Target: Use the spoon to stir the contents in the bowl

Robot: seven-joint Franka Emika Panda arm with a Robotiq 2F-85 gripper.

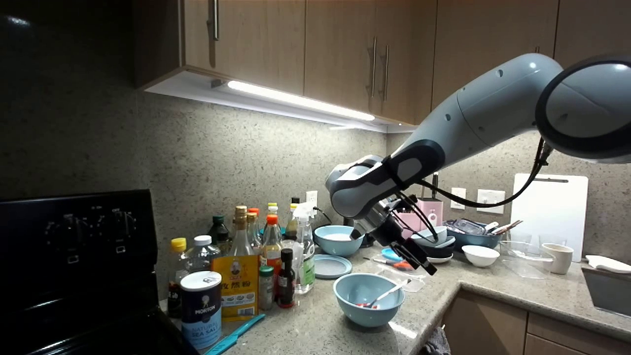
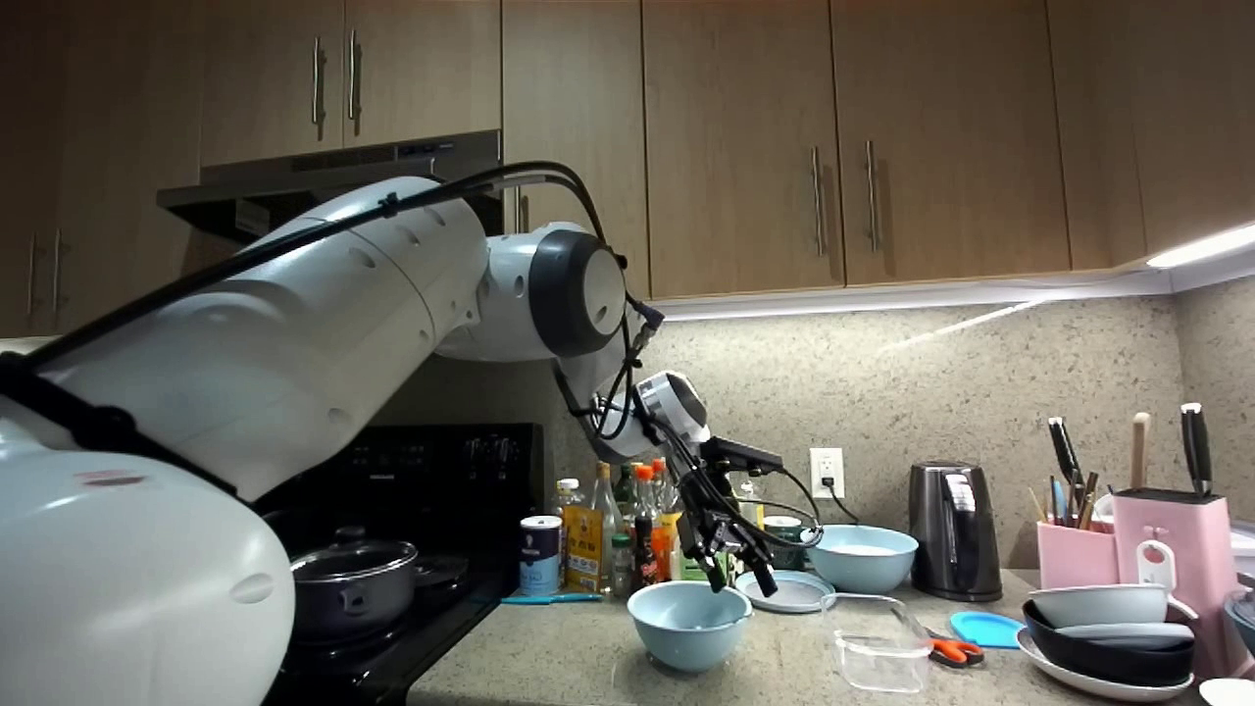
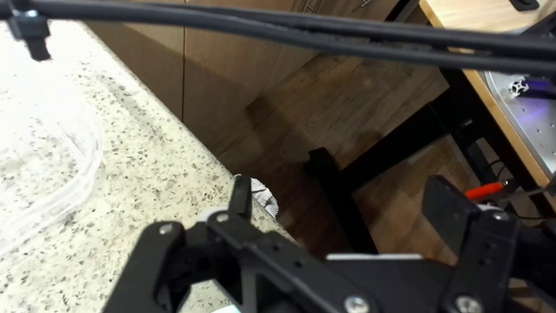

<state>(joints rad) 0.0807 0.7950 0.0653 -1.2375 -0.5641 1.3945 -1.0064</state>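
The light-blue bowl (image 1: 367, 315) stands upright on the counter, also seen in an exterior view as a bowl (image 2: 689, 642). A spoon (image 1: 393, 292) with a pale handle leans inside it, its handle end resting over the rim. Small red and white contents (image 1: 367, 305) lie at the bottom. My gripper (image 1: 424, 265) hangs in the air above and to the side of the bowl, apart from bowl and spoon. In the wrist view the gripper (image 3: 339, 189) is wide open with nothing between its fingers; bowl and spoon do not clearly show there.
A clear container (image 2: 879, 662) and orange-handled scissors (image 2: 956, 649) lie near the bowl. Bottles, a salt can (image 1: 201, 310) and a turquoise knife (image 1: 236, 335) stand or lie toward the stove. Behind are a plate (image 1: 333, 267) and another light-blue bowl (image 1: 339, 244). The counter edge (image 3: 191, 139) runs below my gripper.
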